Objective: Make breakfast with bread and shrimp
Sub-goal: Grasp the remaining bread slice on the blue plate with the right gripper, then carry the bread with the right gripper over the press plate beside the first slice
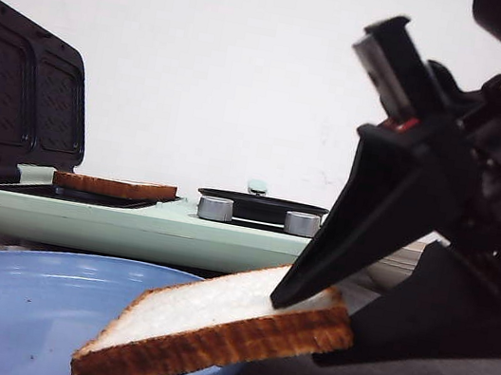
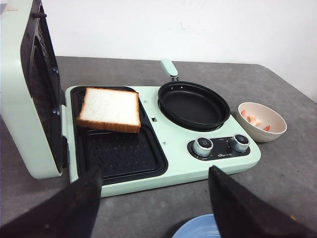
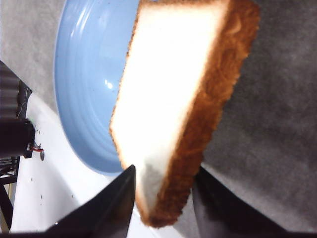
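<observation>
One slice of bread (image 2: pixel 110 108) lies flat on the far half of the black grill plate (image 2: pixel 121 151) of the mint-green breakfast maker (image 1: pixel 144 223). My right gripper (image 3: pixel 163 191) is shut on a second slice of bread (image 1: pixel 212 330), holding it by one corner, tilted, with its low end over the blue plate (image 1: pixel 9 311). The shrimp (image 2: pixel 255 120) lie in a beige bowl (image 2: pixel 261 121) to the right of the appliance. My left gripper (image 2: pixel 154 198) hangs open and holds nothing, above the table in front of the appliance.
The grill lid (image 2: pixel 29 94) stands open at the appliance's left. A round black frying pan (image 2: pixel 193 105) sits on its right half, with two knobs (image 2: pixel 220 145) in front. The blue plate's rim (image 2: pixel 198 230) lies just below the left gripper.
</observation>
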{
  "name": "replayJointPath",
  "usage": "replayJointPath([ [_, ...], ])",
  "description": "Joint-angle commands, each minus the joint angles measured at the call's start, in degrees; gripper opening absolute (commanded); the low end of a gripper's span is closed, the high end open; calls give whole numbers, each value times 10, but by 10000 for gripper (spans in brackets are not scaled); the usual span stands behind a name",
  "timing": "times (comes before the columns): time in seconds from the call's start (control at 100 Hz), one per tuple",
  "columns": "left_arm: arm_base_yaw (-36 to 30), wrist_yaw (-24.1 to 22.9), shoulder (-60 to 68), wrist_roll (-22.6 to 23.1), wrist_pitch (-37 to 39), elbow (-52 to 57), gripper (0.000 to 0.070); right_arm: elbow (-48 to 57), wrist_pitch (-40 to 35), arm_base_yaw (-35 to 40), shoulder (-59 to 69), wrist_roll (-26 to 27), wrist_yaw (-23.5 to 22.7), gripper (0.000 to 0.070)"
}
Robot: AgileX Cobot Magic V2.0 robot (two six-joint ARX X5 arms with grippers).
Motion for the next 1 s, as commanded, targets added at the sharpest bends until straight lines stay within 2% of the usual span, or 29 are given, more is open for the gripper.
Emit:
replayJointPath([
  [0.0, 0, -1, 2, 7, 6, 1, 350, 4, 10, 9, 12, 13, -3, 215],
  [0.09, 0, -1, 2, 7, 6, 1, 350, 4, 14, 14, 12, 14, 2, 174],
  [0.12, 0, -1, 2, 7, 6, 1, 350, 4, 16, 16, 12, 14, 2, 116],
  [0.16, 0, -1, 2, 7, 6, 1, 350, 4, 17, 17, 12, 14, 3, 1],
  [0.41, 0, -1, 2, 7, 5, 1, 350, 4, 24, 17, 12, 17, 20, 0],
  [0.66, 0, -1, 2, 7, 5, 1, 350, 10, 144, 18, 11, 78, 17, 0],
  [0.99, 0, -1, 2, 7, 6, 1, 350, 69, 146, 15, 14, 85, 28, 0],
])
